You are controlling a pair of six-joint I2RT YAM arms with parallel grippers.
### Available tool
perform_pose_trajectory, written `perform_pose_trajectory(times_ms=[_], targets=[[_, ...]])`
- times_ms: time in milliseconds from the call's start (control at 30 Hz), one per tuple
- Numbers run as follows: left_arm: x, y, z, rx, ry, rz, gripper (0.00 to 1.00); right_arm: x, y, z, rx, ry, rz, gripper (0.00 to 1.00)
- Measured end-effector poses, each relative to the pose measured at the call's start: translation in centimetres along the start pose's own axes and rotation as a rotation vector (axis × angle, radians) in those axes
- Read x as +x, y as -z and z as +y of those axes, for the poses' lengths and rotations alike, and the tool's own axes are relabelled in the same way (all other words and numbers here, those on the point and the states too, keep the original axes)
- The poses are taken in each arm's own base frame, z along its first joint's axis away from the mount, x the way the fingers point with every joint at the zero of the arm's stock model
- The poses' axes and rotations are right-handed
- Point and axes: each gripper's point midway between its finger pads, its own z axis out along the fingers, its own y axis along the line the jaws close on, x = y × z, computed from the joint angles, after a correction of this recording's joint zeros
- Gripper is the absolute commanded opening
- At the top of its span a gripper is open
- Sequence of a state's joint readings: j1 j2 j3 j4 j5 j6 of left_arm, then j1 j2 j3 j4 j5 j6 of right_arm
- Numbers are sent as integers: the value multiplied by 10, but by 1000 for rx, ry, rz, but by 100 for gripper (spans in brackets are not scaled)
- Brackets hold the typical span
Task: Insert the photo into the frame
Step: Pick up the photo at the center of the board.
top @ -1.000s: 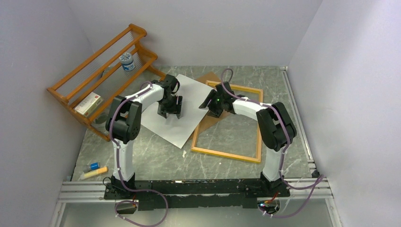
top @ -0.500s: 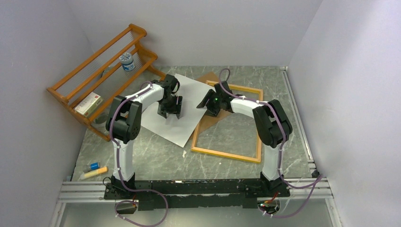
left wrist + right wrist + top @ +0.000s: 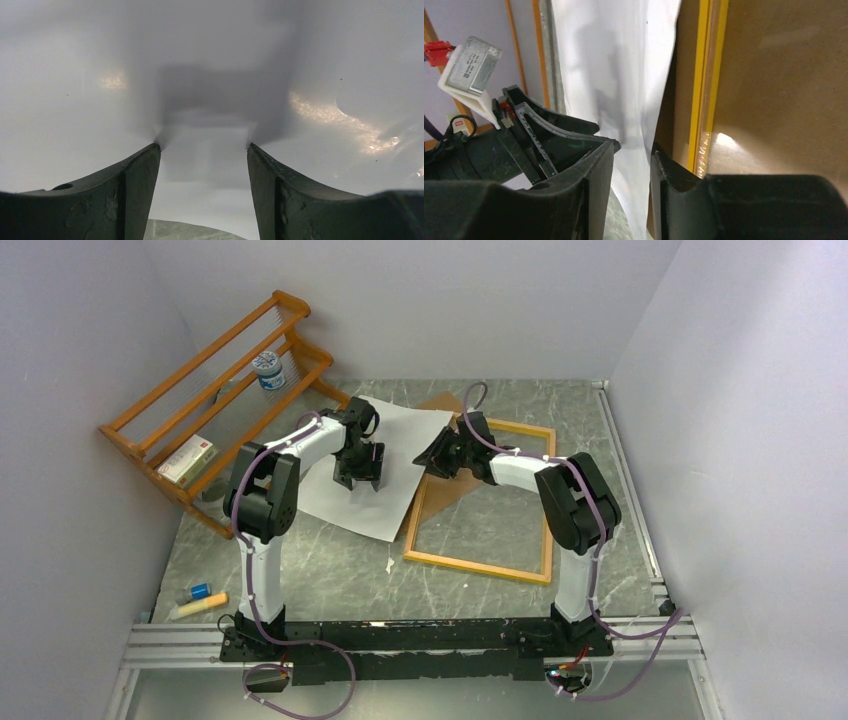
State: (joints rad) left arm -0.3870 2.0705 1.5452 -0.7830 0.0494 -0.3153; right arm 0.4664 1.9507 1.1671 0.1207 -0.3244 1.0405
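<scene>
White-backed, the photo [image 3: 350,508] is pressed beneath the wide-open left hand [image 3: 360,483]; its edge lies within the narrow right hand [image 3: 428,458], grip unconfirmed. The frame [image 3: 478,568], just beside, is unfilled; insertion remains.

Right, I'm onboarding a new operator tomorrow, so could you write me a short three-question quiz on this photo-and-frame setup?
1. True or false: the photo lies picture side up on the table.
2. Which arm's end effector has its fingers either side of the photo's right edge? A. left B. right
3. Fill in: the far-left corner of the frame lies over a brown ___.

Key
1. False: its plain white back faces up.
2. B, the right end effector.
3. hardboard panel
</scene>
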Motion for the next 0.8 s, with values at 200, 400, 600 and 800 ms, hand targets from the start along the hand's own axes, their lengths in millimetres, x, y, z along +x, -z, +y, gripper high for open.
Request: perform_pose_trajectory(times_ms=[200, 400, 600, 800], targets=[[0, 0, 1, 0, 0, 1, 68, -1, 0, 8, -44, 10, -4, 30], [0, 0, 0, 5, 8, -1, 68, 4, -6, 10, -56, 18, 10, 12], [-1, 5, -1, 41, 42, -7, 71, 13, -9, 10, -53, 21, 34, 0], [-2, 19, -11, 86, 62, 0, 87, 15, 3, -5, 11, 59, 65, 0]])
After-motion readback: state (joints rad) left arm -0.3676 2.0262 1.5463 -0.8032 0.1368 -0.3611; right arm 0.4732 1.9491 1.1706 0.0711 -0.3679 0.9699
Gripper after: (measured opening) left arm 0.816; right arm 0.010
